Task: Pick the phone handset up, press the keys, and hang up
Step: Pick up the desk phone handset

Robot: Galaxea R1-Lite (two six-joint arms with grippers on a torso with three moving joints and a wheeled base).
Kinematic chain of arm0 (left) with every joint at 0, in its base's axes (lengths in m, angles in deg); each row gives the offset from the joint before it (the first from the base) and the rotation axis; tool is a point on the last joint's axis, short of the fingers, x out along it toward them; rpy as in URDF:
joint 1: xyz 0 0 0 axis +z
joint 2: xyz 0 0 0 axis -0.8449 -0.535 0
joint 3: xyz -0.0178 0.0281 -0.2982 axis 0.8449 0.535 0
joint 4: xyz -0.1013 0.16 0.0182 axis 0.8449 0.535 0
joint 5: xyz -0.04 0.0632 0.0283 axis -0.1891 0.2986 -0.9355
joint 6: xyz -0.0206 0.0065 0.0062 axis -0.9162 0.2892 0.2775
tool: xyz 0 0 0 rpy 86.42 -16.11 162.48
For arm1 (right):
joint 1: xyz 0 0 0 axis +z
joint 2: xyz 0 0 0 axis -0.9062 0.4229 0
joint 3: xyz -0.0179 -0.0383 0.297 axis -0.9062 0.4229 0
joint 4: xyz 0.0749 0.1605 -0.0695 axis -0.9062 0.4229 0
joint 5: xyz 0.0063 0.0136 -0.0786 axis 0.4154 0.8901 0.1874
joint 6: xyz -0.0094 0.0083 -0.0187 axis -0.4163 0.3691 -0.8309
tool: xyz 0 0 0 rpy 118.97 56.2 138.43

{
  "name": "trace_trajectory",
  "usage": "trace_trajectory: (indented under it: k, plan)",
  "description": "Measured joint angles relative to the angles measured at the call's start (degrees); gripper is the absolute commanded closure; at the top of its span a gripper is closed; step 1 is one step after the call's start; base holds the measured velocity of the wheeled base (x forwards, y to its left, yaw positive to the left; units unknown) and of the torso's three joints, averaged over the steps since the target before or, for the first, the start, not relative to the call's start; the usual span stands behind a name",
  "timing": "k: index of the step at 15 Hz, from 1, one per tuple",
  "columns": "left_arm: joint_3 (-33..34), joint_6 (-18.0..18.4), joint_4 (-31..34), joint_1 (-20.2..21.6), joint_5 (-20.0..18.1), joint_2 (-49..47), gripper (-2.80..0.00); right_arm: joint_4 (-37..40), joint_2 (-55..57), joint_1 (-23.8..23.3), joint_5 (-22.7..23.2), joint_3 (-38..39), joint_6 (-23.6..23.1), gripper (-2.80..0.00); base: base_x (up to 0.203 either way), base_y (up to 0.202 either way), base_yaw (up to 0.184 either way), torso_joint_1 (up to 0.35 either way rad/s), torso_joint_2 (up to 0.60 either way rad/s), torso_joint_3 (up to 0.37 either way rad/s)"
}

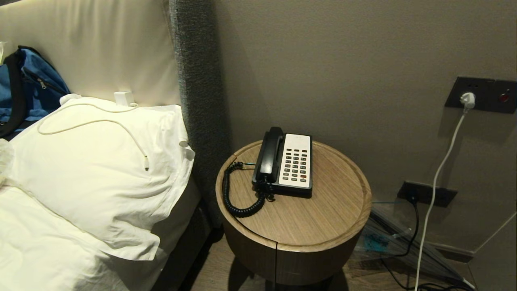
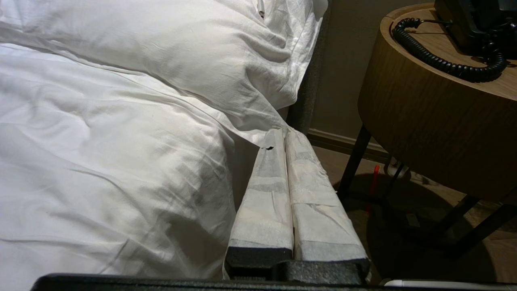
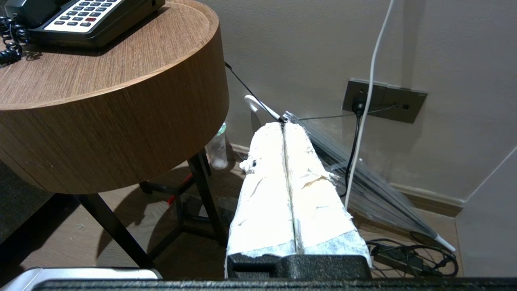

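Both end effectors [image 2: 286, 133] [image 3: 284, 123] closed, empty, low beside table; phone handset [image 1: 268, 154] cradled, long axis front-to-back, cord end probably nearest.

**Three views around one round table**

The head camera is looking down from above and a little back at the table [image 1: 323, 218], with the bed's pillow [image 1: 101, 169] on its left. The left wrist camera is sitting low beside the bed, facing along its claw [image 2: 284, 131] toward the table's side. The right wrist camera is sitting low too, looking past its claw [image 3: 284, 123] toward the wall. All three are sharing the table.
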Motion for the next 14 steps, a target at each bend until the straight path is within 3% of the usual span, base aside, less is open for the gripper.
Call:
trace_trajectory:
  k: [14]
  plan:
    - [0.0, 0.3, 0.0, 0.0, 0.1, 0.0, 0.0, 0.0, 0.0, 0.0, 0.0, 0.0, 0.0, 0.0, 0.0, 0.0, 0.0, 0.0, 0.0, 0.0]
